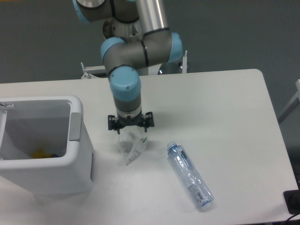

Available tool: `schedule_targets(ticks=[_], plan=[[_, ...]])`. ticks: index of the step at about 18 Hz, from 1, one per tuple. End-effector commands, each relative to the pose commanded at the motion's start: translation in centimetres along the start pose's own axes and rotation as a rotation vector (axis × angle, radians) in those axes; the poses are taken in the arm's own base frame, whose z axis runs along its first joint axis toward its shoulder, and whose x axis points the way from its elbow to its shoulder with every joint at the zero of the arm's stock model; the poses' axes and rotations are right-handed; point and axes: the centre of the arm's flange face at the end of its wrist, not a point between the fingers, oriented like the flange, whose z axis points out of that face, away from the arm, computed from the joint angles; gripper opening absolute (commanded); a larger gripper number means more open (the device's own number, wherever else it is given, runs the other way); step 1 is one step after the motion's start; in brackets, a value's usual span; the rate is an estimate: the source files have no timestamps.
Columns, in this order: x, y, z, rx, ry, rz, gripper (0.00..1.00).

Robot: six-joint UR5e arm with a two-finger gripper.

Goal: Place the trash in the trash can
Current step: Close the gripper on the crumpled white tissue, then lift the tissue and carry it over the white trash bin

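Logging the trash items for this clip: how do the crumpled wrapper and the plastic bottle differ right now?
The wrapper is small, crumpled and whitish; the bottle is longer, smooth and clear with a bluish cap. The wrapper lies directly under the open gripper, partly hidden by it; the bottle lies clear of the arm, in full view. Both rest on the table, outside the trash can.
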Motion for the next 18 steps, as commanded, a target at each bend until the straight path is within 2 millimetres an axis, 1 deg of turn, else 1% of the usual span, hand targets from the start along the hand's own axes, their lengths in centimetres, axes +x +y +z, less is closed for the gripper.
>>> schedule_targets(ticks=[1, 2, 3, 5, 6, 7, 12, 14, 15, 17, 18], plan=[[-0.1, 0.1, 0.1, -0.006, -0.022, 0.002, 0.98], [-0.3, 0.1, 0.1, -0.009, -0.039, -0.001, 0.88], [-0.4, 0.2, 0.0, -0.009, -0.047, -0.002, 0.72], [-0.4, 0.2, -0.1, -0.009, -0.053, -0.002, 0.43], [-0.4, 0.2, -0.2, -0.009, -0.053, -0.003, 0.20], [-0.4, 0.2, -0.3, -0.007, -0.053, -0.002, 0.00], [-0.7, 0.0, -1.4, 0.014, -0.054, -0.003, 0.00], [-1.0, -0.1, -2.4, 0.032, -0.057, -0.005, 0.00], [-1.3, -0.4, -3.3, 0.052, -0.059, -0.006, 0.00], [-2.8, -2.1, -9.3, 0.173, -0.052, -0.042, 0.00], [-2.9, -2.5, -11.1, 0.213, -0.043, -0.047, 0.00]])
